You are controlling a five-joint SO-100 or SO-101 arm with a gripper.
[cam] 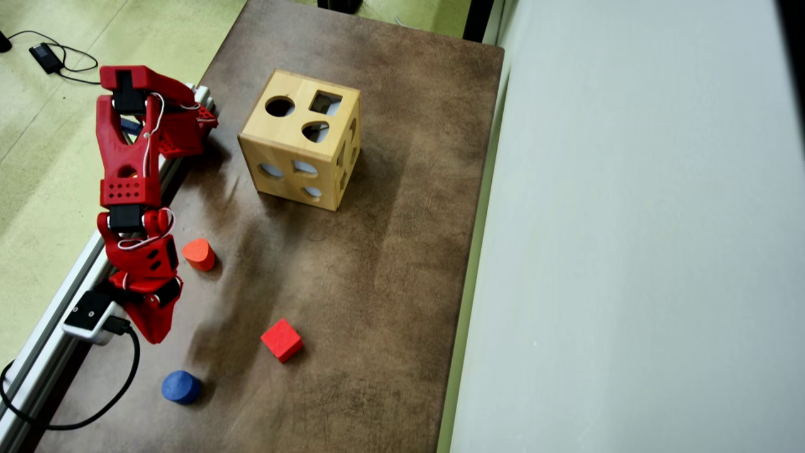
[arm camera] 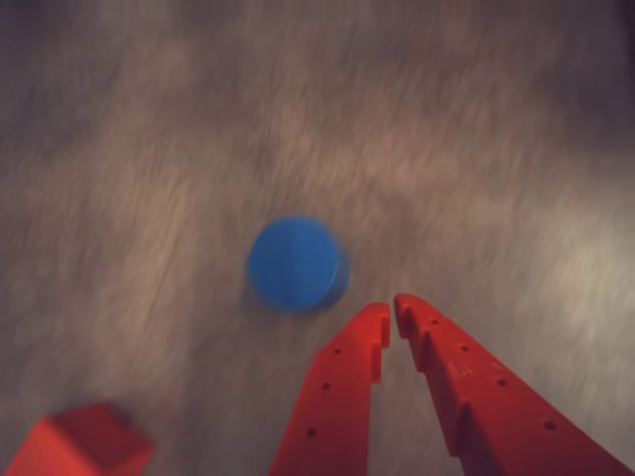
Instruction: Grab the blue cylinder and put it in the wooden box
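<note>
The blue cylinder [cam: 180,386] stands on its flat end near the bottom left of the brown table in the overhead view. In the wrist view the blue cylinder [arm camera: 297,264] lies just ahead and left of my red gripper [arm camera: 393,314], apart from it. The jaws are nearly together with only a thin gap at the tips, and hold nothing. In the overhead view my gripper [cam: 156,335] hangs above and a little left of the cylinder. The wooden box [cam: 302,138] stands far off at the upper middle, holes in its top and sides.
A red cube [cam: 282,340] lies right of the cylinder and shows in the wrist view [arm camera: 84,442] at the bottom left. An orange-red rounded block [cam: 199,253] sits beside the arm. The table's left edge carries a metal rail [cam: 69,283] and a black cable [cam: 126,384].
</note>
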